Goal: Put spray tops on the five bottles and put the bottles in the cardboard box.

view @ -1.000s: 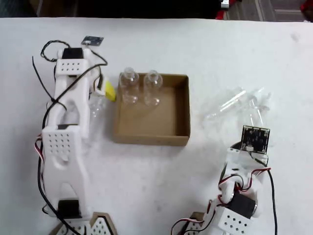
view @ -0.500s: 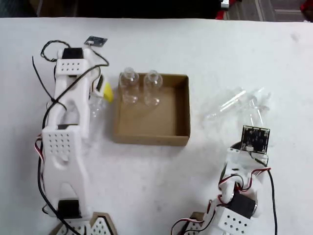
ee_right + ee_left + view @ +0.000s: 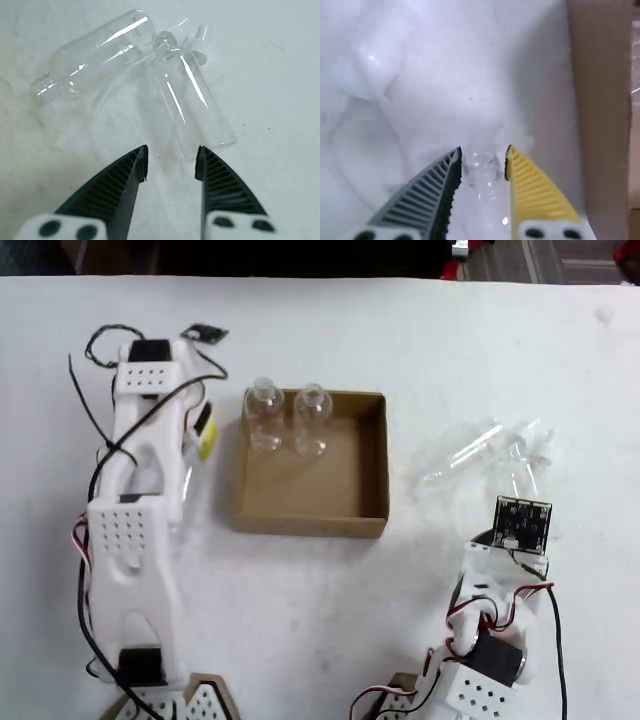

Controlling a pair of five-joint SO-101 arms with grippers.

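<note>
The cardboard box (image 3: 350,475) sits mid-table with two clear bottles (image 3: 265,415) (image 3: 312,418) standing in its far left part, both without tops. My left gripper (image 3: 482,162), with one grey and one yellow finger (image 3: 207,432), is just left of the box wall (image 3: 600,100) and is open around the neck of a clear bottle (image 3: 481,172). My right gripper (image 3: 171,162) is open above the table. Just beyond it lie two clear bottles (image 3: 97,55) (image 3: 192,105), with a white spray top (image 3: 195,37) at the neck of the nearer one.
The left arm (image 3: 130,530) stretches along the table's left side, with black cables (image 3: 95,420) beside it. The right arm's base (image 3: 480,670) is at the near right. The lying bottles (image 3: 490,452) are right of the box.
The left gripper has turned and drawn in toward the arm; its yellow finger shifted left, and the bottle beside the arm is now mostly hidden under it. The right arm is unchanged.
</note>
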